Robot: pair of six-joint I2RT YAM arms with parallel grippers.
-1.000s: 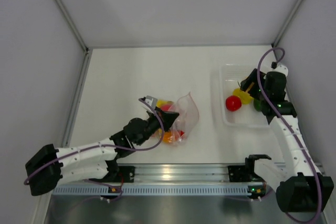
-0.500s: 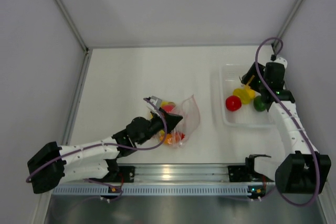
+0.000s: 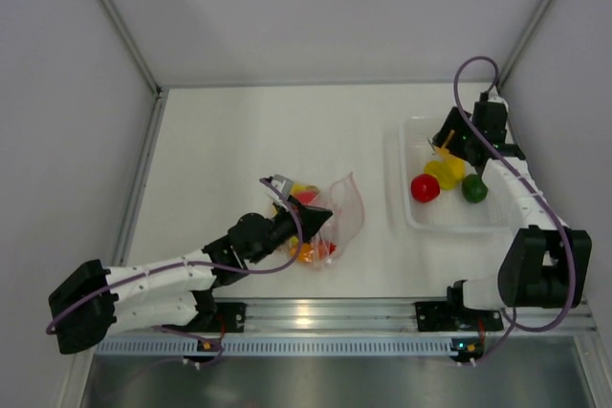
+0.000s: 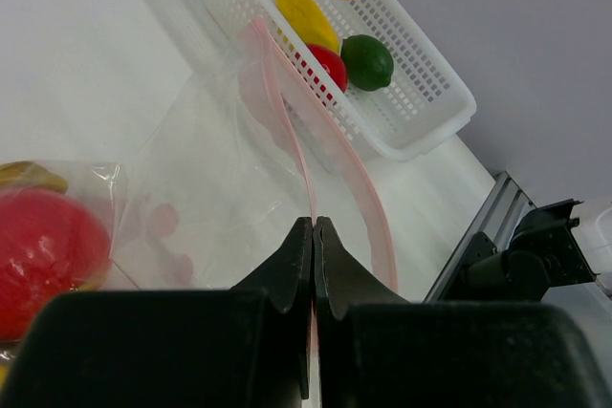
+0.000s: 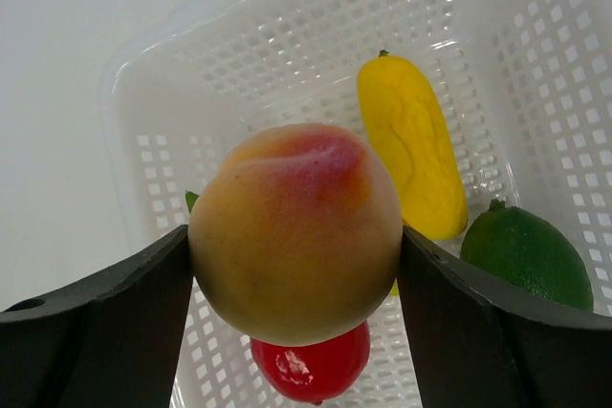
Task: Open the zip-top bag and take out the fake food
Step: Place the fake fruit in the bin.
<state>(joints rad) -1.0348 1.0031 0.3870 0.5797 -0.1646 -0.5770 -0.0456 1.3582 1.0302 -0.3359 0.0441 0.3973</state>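
worktop (image 3: 239, 140): carries the zip-top bag in its near middle part and the basket at its right side, well apart from each other.
zip-top bag (image 3: 342, 207): lies left of the basket; its zip edge is raised and pinched between the fingers of the left end effector (image 4: 314, 236), which reaches in from the near left.
bagged pieces (image 3: 306, 250): inside the zip-top bag, in its left and near part.
basket (image 3: 405, 155): holds four pieces: round piece (image 3: 425, 187) at left, two yellow pieces just beside it in the middle, lime (image 3: 473, 188) at right.
peach (image 5: 295, 217): clamped between the fingers of the right end effector (image 5: 296, 255), above the basket's far part.
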